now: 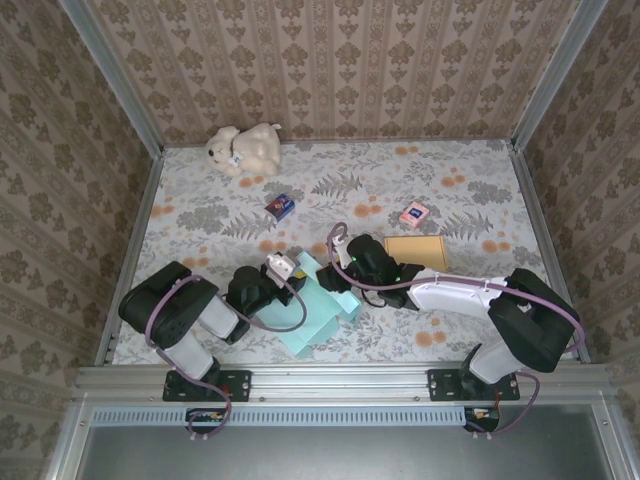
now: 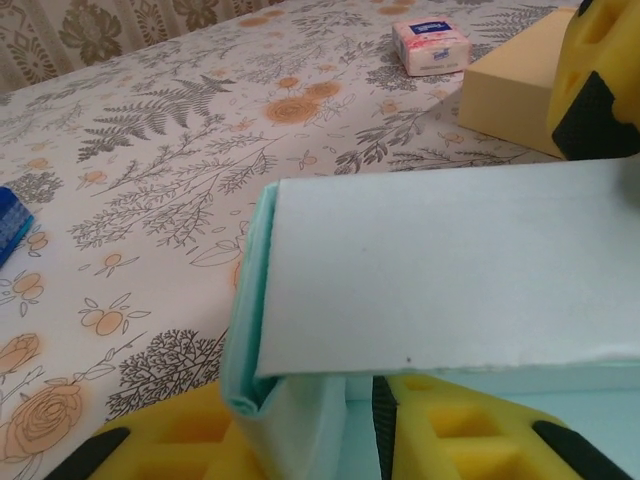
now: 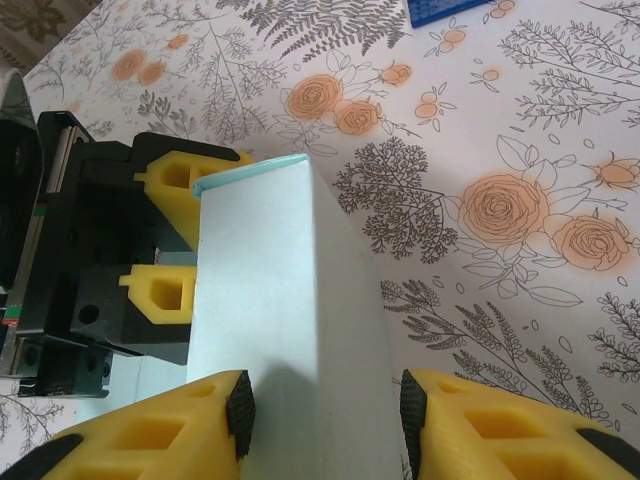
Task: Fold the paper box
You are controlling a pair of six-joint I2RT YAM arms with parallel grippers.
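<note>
You had the paper box (image 1: 315, 312) partly formed, lying on the worktop (image 1: 450, 190) close to the arm bases, between the two grippers. One teal wall stood raised, but from above much of the sheet looked flat and splayed, so I judged that most of the folding was left: the other walls to bring up and the flaps to tuck. Your left gripper (image 2: 330, 435) had its fingers (image 2: 170, 445) spread to either side of the doubled wall edge, with a dark sliver of gap on one side, so it looked loose, not squeezing. Your right gripper (image 3: 325, 410) straddled the raised panel, with fingers (image 3: 500, 435) close against both sides. Whether they pressed it I could not tell. The top view gave you the layout: left gripper (image 1: 283, 268) and right gripper (image 1: 340, 272) facing each other across the box, and a tan box (image 1: 415, 250) just beside. The left wrist view showed you the curled fold and the white inner face of the panel. The right wrist view showed the left gripper (image 3: 165, 240) behind that panel.
</note>
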